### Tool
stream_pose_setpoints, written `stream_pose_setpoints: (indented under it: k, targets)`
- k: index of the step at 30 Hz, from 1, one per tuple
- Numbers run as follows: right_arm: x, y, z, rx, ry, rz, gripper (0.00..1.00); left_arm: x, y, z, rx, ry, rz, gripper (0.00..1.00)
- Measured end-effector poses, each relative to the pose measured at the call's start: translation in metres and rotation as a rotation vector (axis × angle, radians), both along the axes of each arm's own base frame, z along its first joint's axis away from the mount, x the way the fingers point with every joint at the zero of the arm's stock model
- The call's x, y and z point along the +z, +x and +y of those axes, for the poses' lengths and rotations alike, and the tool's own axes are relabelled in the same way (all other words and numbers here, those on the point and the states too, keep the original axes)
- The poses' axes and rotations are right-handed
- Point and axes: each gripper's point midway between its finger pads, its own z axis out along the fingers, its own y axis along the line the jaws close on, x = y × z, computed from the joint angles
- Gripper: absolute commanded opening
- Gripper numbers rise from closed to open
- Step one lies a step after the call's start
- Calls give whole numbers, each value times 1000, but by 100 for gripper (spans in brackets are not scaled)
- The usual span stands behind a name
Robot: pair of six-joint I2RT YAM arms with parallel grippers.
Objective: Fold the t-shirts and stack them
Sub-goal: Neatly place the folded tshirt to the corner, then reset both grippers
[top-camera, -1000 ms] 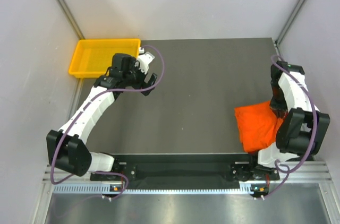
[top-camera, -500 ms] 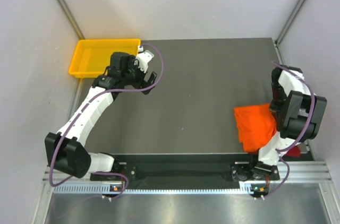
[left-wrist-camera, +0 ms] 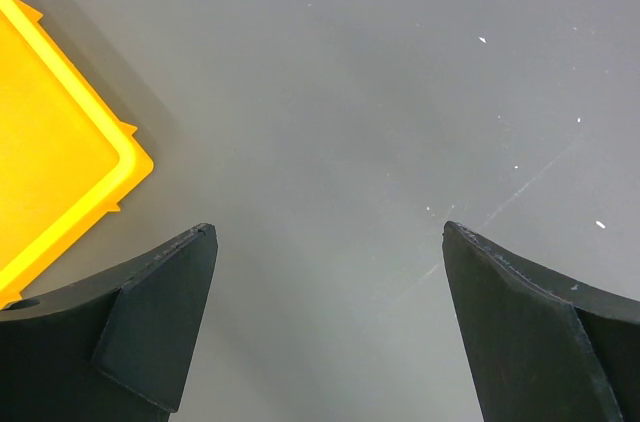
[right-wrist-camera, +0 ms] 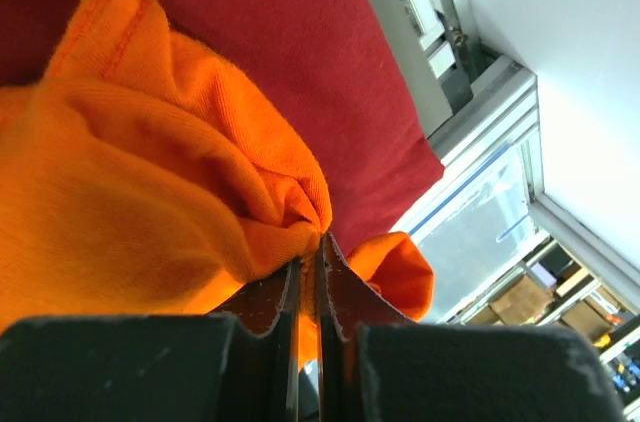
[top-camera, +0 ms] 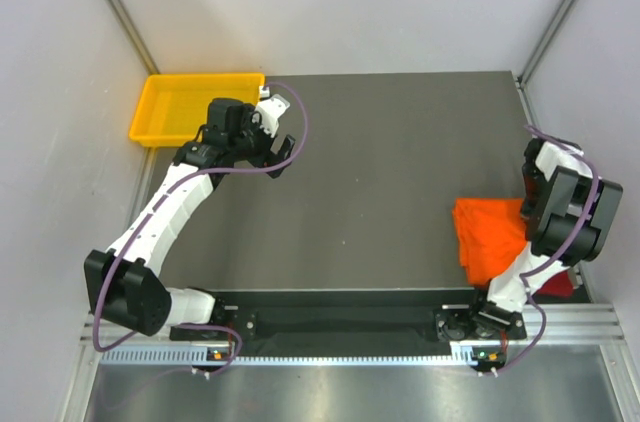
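The bright orange t-shirt (top-camera: 490, 240) lies bunched at the table's right front, partly under my right arm. In the right wrist view my right gripper (right-wrist-camera: 318, 240) is shut on a fold of the orange t-shirt (right-wrist-camera: 150, 172), which hangs over the dark red t-shirt (right-wrist-camera: 300, 32). A bit of the dark red t-shirt (top-camera: 560, 284) shows past the table's right front edge in the top view. My left gripper (top-camera: 281, 152) is open and empty over bare table near the tray; its fingers (left-wrist-camera: 160, 312) are wide apart.
A yellow plastic tray (top-camera: 185, 107) stands at the table's back left corner, its corner (left-wrist-camera: 60, 172) showing in the left wrist view. The table's right edge and a metal frame rail (right-wrist-camera: 440, 32) lie close beside the right gripper.
My right arm has come down and moved slightly to the right and toward the front, and the orange t-shirt has shifted only a little. The left arm has barely moved.
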Motion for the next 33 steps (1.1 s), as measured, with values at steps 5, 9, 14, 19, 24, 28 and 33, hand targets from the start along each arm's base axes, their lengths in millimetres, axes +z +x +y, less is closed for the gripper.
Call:
stream_pose_setpoints:
  k: [5, 9, 14, 19, 24, 28, 33]
  targets:
    - [-1, -12, -15, -43, -28, -8, 0, 0, 0, 1, 3, 2, 0, 99]
    - [12, -20, -31, -88, -80, -60, 0, 0, 0, 0, 2, 2, -1, 99]
    - [20, -20, -43, -88, -136, -76, 0, 0, 0, 0, 2, 2, -1, 99]
    - [13, -21, -46, -95, -149, -74, 63, 0, 0, 0, 2, 2, -1, 99]
    - [18, -32, -60, -122, -225, -29, 84, 0, 0, 0, 2, 2, -1, 99]
    - [42, -34, -72, -154, -328, -87, 82, 0, 0, 0, 2, 1, 0, 99]
    - [97, -17, -73, -176, -413, -394, 77, 0, 0, 1, 3, 3, -1, 99]
